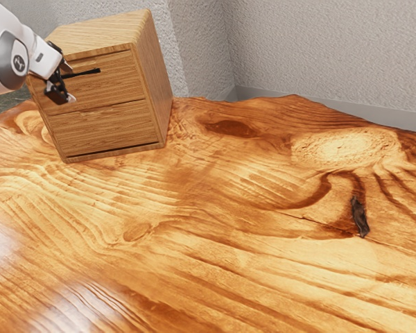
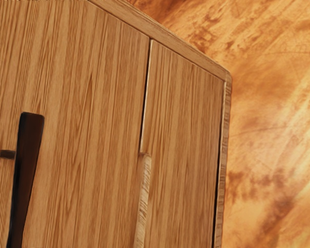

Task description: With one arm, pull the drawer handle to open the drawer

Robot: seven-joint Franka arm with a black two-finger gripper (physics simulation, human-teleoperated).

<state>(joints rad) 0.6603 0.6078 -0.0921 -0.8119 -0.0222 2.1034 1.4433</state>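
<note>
- Your hand (image 1: 56,89) sits close against the front of the upper drawer (image 1: 111,82), at one end of the black drawer handle (image 1: 84,71). You cannot tell how wide the hand stands or whether it grips the bar.
- The lower drawer (image 1: 104,128) lies just beneath the hand, in the same wooden cabinet (image 1: 147,62).
- The glossy, strongly grained tabletop (image 1: 249,229) stretches away from the hand, with a dark knot (image 1: 360,216) well apart.
- Grey textured walls (image 1: 319,41) meet in a corner behind the cabinet.

Upper drawer (image 1: 109,84): light wood, front upright. Handle (image 1: 85,71): slim black bar, horizontal, high on drawer front.
</note>
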